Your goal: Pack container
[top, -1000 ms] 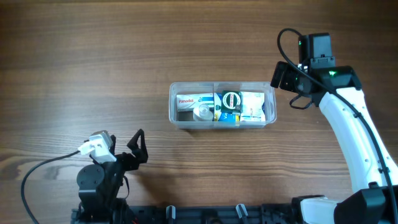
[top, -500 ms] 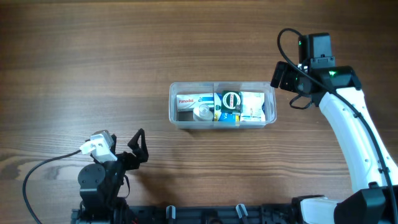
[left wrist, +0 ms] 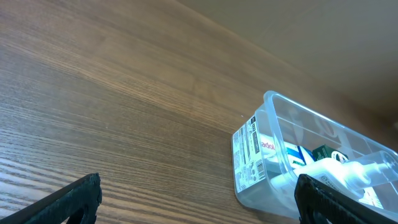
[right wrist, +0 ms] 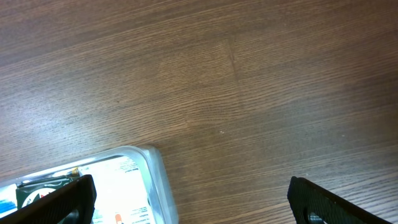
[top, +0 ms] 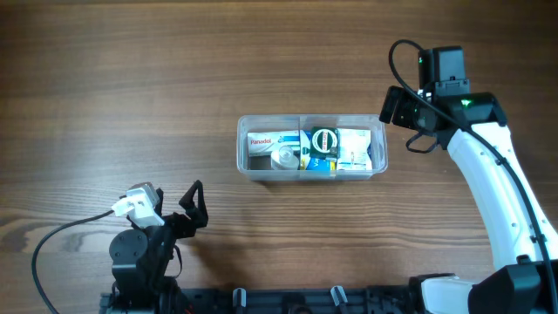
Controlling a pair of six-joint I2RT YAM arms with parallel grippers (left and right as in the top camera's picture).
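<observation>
The clear plastic container point(top: 244, 166) stands at the table's middle. It holds a Panadol box point(top: 261, 140), a small clear bottle point(top: 285, 158), a green box point(top: 323, 141) and a white box point(top: 353, 148). My right gripper point(top: 394, 106) hovers at its far right corner, open and empty; the container's corner point(right wrist: 158, 177) shows between its fingers point(right wrist: 196, 200). My left gripper point(top: 193, 206) rests near the front left, open and empty. In the left wrist view the container point(left wrist: 273, 121) lies ahead to the right of the fingers point(left wrist: 199, 198).
Bare wooden tabletop point(top: 131, 78) surrounds the container on all sides. The arm bases and a cable point(top: 61, 234) sit along the front edge.
</observation>
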